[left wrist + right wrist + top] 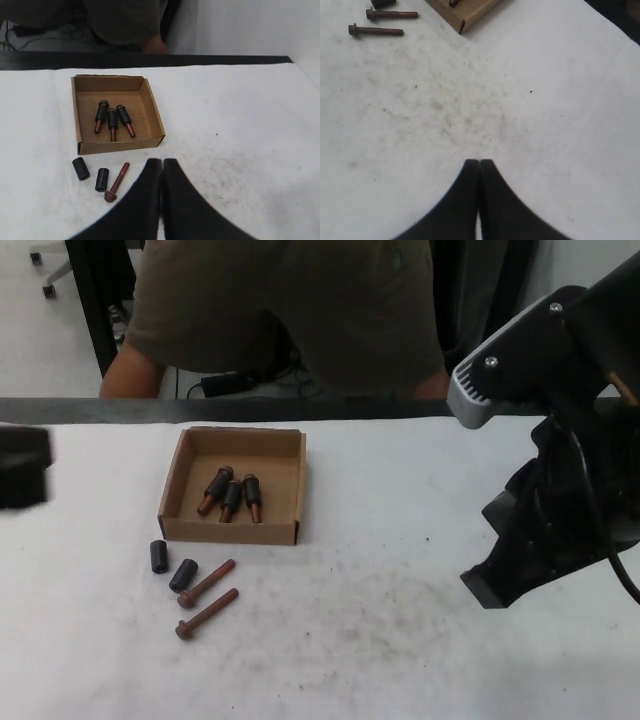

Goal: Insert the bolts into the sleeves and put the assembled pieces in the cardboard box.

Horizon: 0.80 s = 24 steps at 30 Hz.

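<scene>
Bolts (pixel 207 583), two of them, lie loose on the bench just in front of the box (pixel 230 532), with two sleeves (pixel 183 574) beside them. Three assembled pieces (pixel 231 495) are already laid inside. The left gripper (pixel 162 162) and right gripper (pixel 479 162) are both pressed closed on nothing, apart from the parts. Because the bolts lie close together and one sleeve is just beside a bolt head, a neighbour could be knocked or rolled away during a pick. A tilted bolt could jam at the sleeve mouth and be dropped.
</scene>
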Motion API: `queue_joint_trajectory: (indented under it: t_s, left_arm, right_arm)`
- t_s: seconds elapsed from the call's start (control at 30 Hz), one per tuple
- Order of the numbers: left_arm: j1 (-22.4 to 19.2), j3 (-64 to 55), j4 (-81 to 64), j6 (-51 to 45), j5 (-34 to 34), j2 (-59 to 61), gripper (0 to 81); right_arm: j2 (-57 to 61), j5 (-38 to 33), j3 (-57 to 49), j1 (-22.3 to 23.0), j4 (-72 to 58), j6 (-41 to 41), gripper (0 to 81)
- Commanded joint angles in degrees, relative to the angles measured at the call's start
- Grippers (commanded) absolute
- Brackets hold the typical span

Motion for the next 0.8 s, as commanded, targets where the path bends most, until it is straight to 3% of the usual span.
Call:
queue_joint_trajectory:
  t_s: [0.0, 0.27, 0.37, 0.5, 0.77]
  left_arm:
    - [-0.19, 1.19, 2.26, -0.21, -0.35, -4.84, 0.8]
    - [-0.19, 1.33, 8.7, -3.81, -0.35, -18.21, 0.8]
    - [-0.19, 1.33, 10.11, -3.8, -0.35, -20.0, 0.8]
    - [-0.19, 1.33, 11.89, -3.8, 0.02, -20.45, 0.8]
    - [-0.19, 1.33, 12.24, -2.25, 0.01, -20.45, 0.8]
  right_arm:
    - [-0.4, -1.59, 0.09, -0.25, -1.45, -4.47, 0.0]
    - [6.36, -9.87, 0.09, -0.25, -14.0, -26.48, 0.6]
    - [11.72, -10.03, 0.09, -0.25, -21.62, -32.38, 9.9]
    - [20.09, -10.75, -0.09, -0.25, -30.6, -39.23, 28.1]
    - [36.43, -18.01, -7.43, -0.25, -34.96, -58.29, 27.3]
